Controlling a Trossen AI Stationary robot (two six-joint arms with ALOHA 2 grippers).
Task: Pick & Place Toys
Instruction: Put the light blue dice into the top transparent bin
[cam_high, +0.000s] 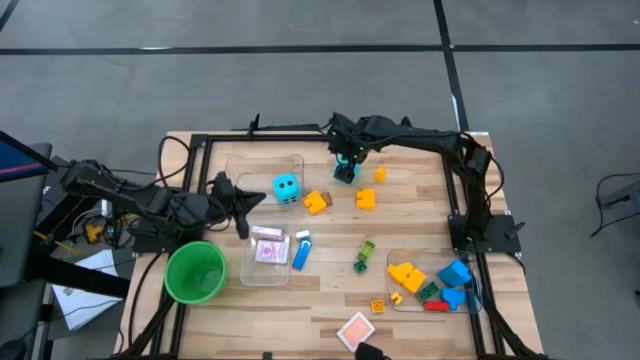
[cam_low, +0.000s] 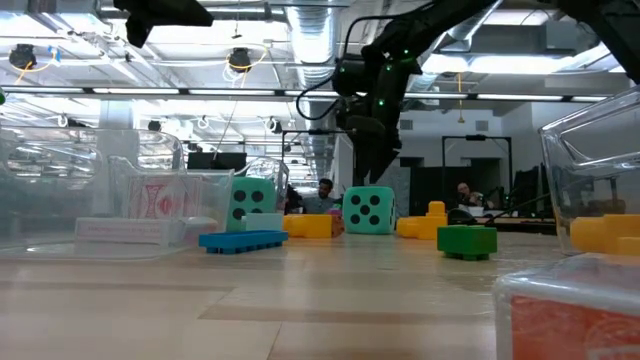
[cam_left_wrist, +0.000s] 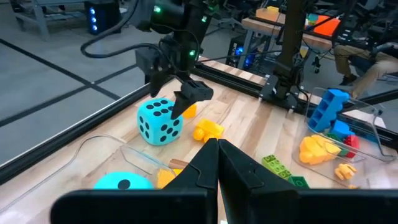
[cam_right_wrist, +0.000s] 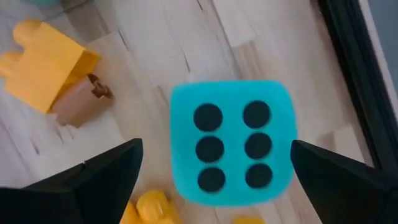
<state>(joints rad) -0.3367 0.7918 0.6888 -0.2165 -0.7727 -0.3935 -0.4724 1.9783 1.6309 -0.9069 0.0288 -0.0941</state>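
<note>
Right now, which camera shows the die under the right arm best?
The right wrist view: the die fills it, six dots up, between open fingers. The high view hides it under the arm; the low and left wrist views show its sides.

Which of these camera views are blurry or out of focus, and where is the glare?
Right wrist view: the cyan die and the yellow brick look soft. Low view: the clear bin wall and the red card up close are out of focus, while ceiling lights glare brightly behind. High view: evenly lit, with soft shadows on the table.
</note>
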